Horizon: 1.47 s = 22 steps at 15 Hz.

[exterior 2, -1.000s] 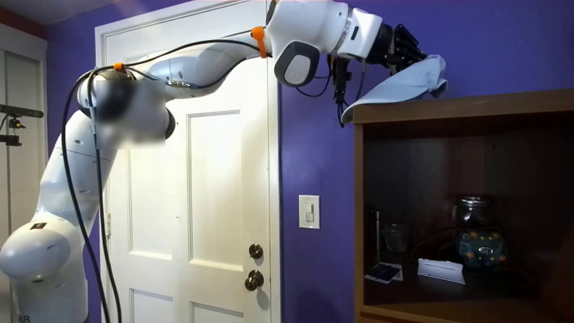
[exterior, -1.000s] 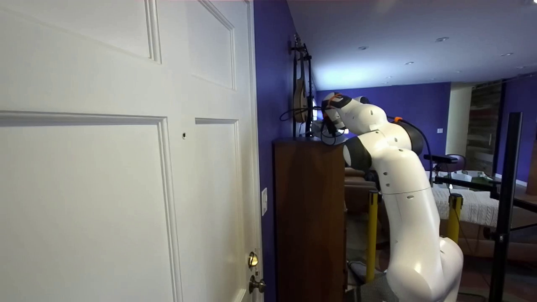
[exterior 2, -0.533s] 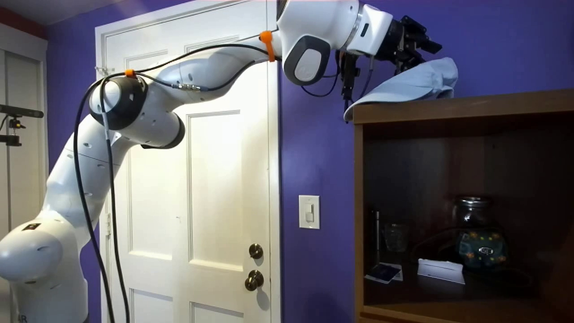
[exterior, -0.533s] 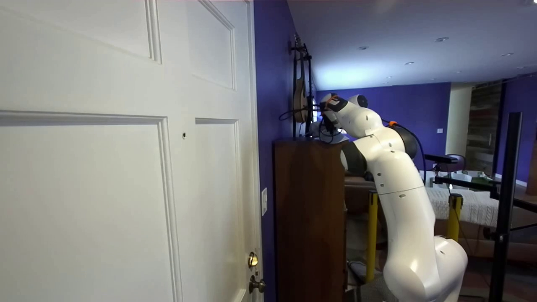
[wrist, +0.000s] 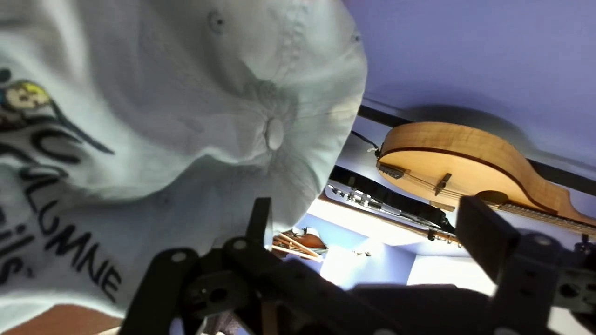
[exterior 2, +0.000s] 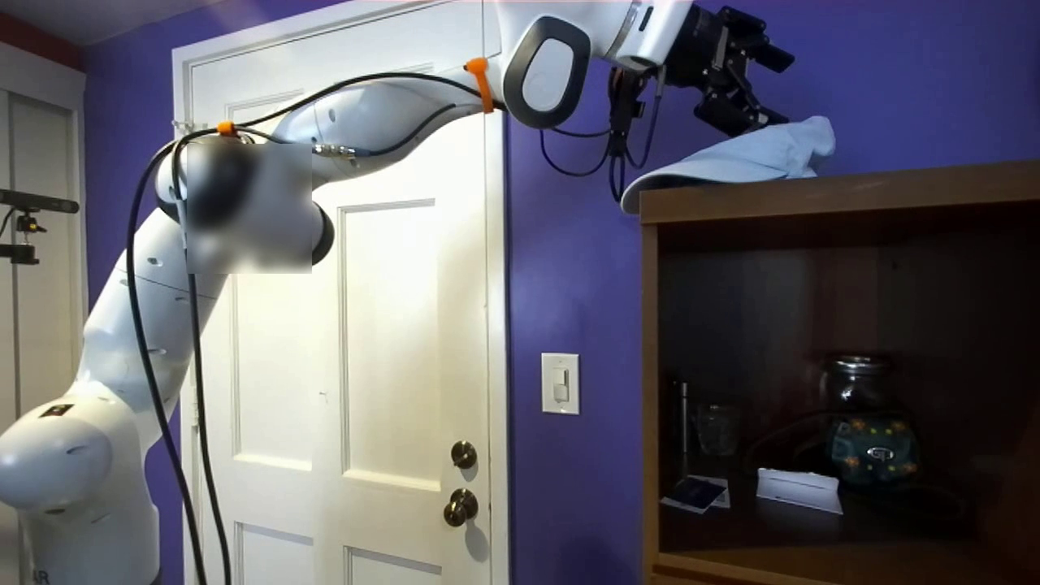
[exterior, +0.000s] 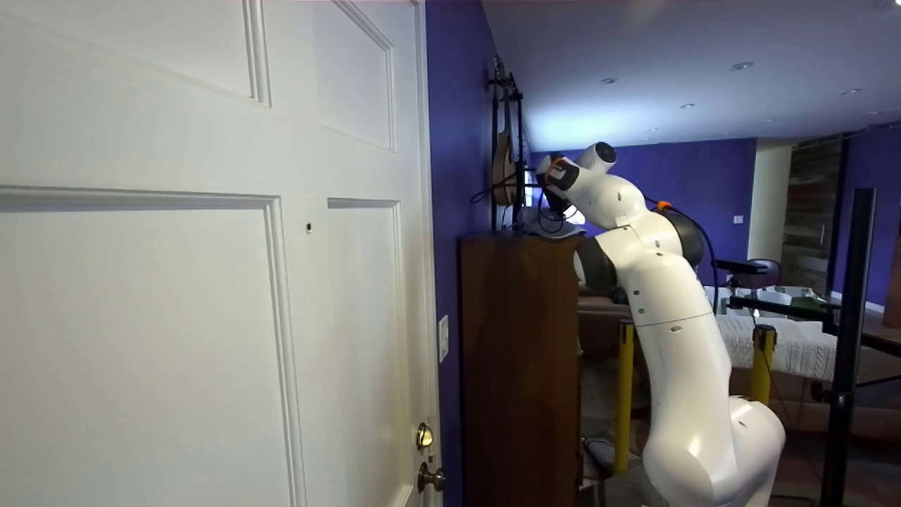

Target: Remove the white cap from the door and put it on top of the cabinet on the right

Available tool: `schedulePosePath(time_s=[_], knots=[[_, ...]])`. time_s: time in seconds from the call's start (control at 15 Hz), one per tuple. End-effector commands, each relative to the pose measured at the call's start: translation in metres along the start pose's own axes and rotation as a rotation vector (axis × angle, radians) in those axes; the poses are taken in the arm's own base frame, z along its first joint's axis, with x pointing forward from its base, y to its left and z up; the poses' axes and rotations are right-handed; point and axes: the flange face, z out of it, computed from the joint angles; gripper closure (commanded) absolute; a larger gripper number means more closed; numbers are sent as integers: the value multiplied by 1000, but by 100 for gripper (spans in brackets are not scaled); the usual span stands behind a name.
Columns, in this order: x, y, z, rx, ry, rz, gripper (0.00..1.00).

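The large white painted door with raised panels (exterior 2: 390, 341) bears no cap on the portion in view; beside it, in an exterior view, the tall dark-brown wooden cabinet (exterior 2: 853, 193) carries the task's object. The floppy white-to-pale-grey fabric cap (exterior 2: 751, 154) rests on the flat top, its curved brim (exterior 2: 674, 168) projecting past the edge toward the door. Just over the crown, the black two-fingered tool (exterior 2: 784, 89) is spread wide and grips nothing; the wrist view confirms the broad gap between its fingers (wrist: 486, 237). Placement appears complete, leaving the retreat. Whether the lower finger touches the cloth cannot be told; it should therefore be lifted clear gently, without closing, lest it drag the overhanging brim off. The small cloth button (wrist: 274, 133) offers a reference: it should not follow the tool.
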Motion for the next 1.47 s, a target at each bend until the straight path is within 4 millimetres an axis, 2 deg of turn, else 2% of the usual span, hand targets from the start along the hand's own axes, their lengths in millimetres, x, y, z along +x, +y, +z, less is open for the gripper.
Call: schedulePosePath(time_s=[0.0,0.53,0.93,1.4], knots=[[-4,-15,-13,-27,-6,14,0],[-28,-34,-53,-174,-85,-57,0],[-43,-50,-89,-295,-21,-193,0],[-86,-40,-118,-523,-137,-379,0]])
